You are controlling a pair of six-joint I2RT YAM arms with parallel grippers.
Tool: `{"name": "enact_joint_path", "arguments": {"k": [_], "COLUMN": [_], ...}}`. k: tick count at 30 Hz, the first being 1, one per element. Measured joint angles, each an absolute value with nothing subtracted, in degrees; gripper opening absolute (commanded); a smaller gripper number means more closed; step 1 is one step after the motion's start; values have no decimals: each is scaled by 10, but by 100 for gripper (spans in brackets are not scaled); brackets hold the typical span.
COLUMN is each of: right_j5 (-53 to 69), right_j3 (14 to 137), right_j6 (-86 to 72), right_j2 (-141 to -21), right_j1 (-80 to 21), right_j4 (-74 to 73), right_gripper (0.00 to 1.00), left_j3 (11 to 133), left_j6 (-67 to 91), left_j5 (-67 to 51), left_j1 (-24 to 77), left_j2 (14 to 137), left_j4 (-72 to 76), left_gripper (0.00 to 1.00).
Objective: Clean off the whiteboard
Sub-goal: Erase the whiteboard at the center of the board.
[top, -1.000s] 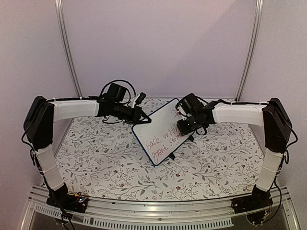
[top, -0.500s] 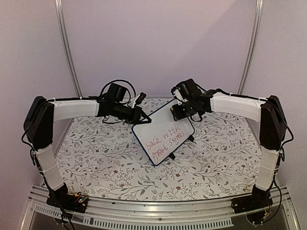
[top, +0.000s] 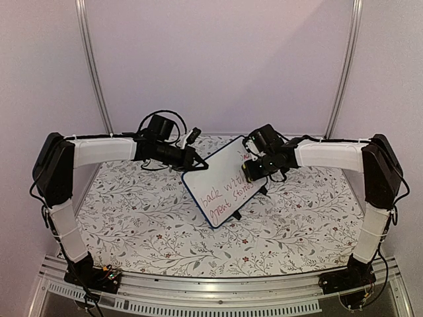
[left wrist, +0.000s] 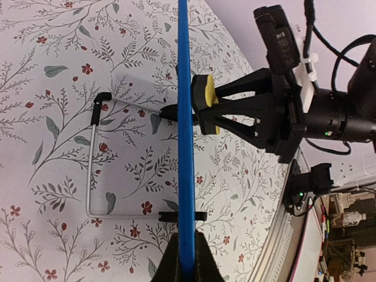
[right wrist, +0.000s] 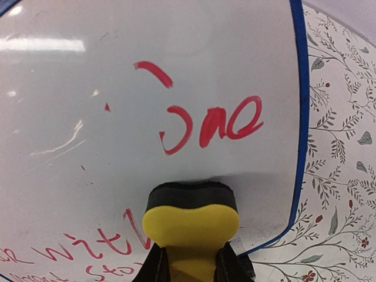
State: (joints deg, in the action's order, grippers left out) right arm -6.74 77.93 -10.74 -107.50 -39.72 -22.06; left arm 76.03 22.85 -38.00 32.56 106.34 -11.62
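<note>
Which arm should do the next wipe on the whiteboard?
Right. The right tool holds the eraser against the whiteboard, close to red writing. The left tool is clamped on the board's edge, steadying it.

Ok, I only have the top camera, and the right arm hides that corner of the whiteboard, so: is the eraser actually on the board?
Observer: Yes. From the left wrist, the eraser has its black pad against the face of the edge-on whiteboard.
Operator: Any writing near it?
Observer: The right wrist shows unerased red strokes just beyond the eraser.
Operator: What's behind the board?
Observer: A bent wire stand sticks out of its back, seen from the left wrist.
</note>
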Motion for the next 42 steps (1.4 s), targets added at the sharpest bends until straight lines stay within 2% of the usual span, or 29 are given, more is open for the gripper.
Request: {"name": "enact_joint_path", "arguments": {"k": [17,42], "right_j5": [-36,-39], "right_j3": [848,800], "right_j6": [-97,-99], "right_j2": [-1090,-1076], "right_j1": [-408,-411], "right_j4": [-222,-190], "right_gripper": [17,17], "left_j3": [761,761], "left_j6": [226,228], "left_j5": [-382,-381], "left_j1": [326,326], "left_j2": [1064,1064], "left_j4": [-116,-116], "left_gripper": [0,0]}}
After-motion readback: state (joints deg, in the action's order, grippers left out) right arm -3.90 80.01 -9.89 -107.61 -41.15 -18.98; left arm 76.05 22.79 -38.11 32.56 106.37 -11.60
